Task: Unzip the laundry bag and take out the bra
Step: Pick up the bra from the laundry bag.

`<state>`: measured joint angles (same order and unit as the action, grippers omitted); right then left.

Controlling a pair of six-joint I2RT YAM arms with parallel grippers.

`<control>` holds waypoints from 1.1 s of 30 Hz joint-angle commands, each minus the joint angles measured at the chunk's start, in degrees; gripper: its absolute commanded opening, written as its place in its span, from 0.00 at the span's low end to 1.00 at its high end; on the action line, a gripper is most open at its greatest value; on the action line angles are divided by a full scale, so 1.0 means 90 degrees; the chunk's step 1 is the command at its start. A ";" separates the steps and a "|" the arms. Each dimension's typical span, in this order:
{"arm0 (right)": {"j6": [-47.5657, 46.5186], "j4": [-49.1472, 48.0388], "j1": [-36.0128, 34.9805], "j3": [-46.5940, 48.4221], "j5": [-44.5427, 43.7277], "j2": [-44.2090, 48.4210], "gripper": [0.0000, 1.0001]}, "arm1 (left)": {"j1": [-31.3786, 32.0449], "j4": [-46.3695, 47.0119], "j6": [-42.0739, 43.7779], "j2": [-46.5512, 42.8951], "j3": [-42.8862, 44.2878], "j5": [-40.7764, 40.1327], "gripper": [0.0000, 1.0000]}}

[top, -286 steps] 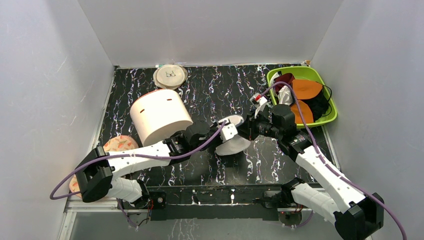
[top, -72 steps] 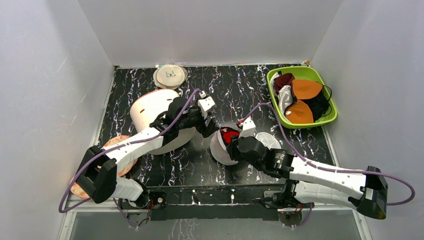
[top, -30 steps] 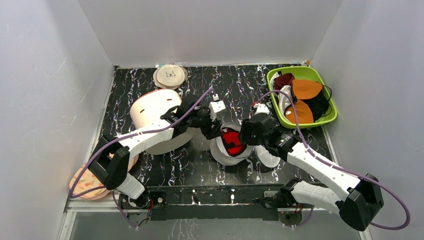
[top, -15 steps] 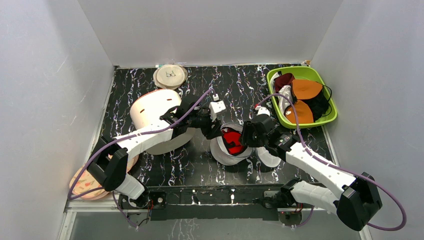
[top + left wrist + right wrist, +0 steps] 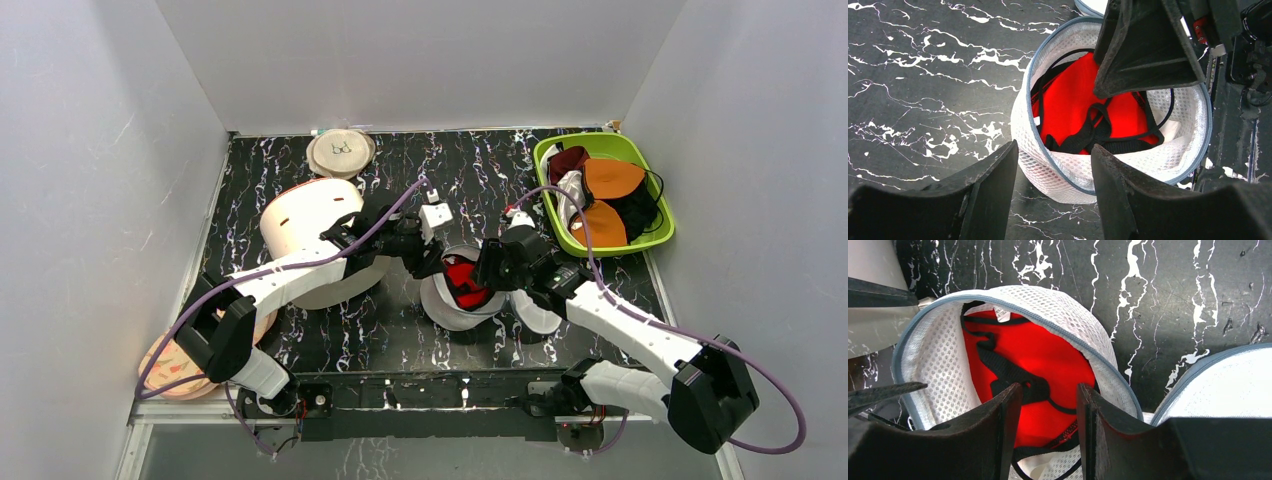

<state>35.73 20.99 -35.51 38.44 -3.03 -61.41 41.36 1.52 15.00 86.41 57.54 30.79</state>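
The laundry bag (image 5: 455, 312) lies unzipped mid-table, a white mesh bowl with a grey-blue rim (image 5: 1048, 165) (image 5: 938, 365). The bright red bra (image 5: 463, 279) with black straps fills it (image 5: 1073, 105) (image 5: 1048, 360). My left gripper (image 5: 432, 264) (image 5: 1054, 150) is open at the bag's left side, with the near mesh wall bulging between its fingers. My right gripper (image 5: 489, 270) (image 5: 1049, 390) is open, with its fingertips (image 5: 1015, 395) just over the bra and a black strap beside the left one. Whether they touch the bra, I cannot tell. The bag's flipped-off half (image 5: 535, 312) (image 5: 1218, 385) lies to the right.
A big cream cylinder (image 5: 315, 235) stands left of the bag, under my left arm. A flat beige disc with a bra drawing (image 5: 341, 152) lies at the back. A green tray (image 5: 655, 190) at the back right holds orange cups and dark garments. A patterned disc (image 5: 180, 360) overhangs the near left edge.
Over the last second my right gripper has edged slightly left over the bag's opening. The left gripper and the bag have stayed put. Some seconds ago the bag was closed.
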 commanded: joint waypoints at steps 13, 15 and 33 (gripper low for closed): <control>0.0004 0.0093 0.0037 -0.0008 -0.0499 0.0297 0.45 | 0.0095 -0.0061 0.0107 -0.0353 0.0052 0.0092 0.53; 0.0005 0.0084 0.0033 0.0003 -0.0488 0.0184 0.45 | 0.0096 -0.0061 0.0111 -0.0353 0.0052 0.0082 0.53; 0.0093 -0.0108 0.0038 -0.0160 -0.0232 -0.0015 0.51 | 0.0131 -0.0066 0.0144 -0.0334 0.0050 0.0062 0.53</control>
<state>36.45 23.94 -35.48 36.40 -6.63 -61.04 42.17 1.19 15.46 86.37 57.54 30.61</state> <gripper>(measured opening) 0.502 0.533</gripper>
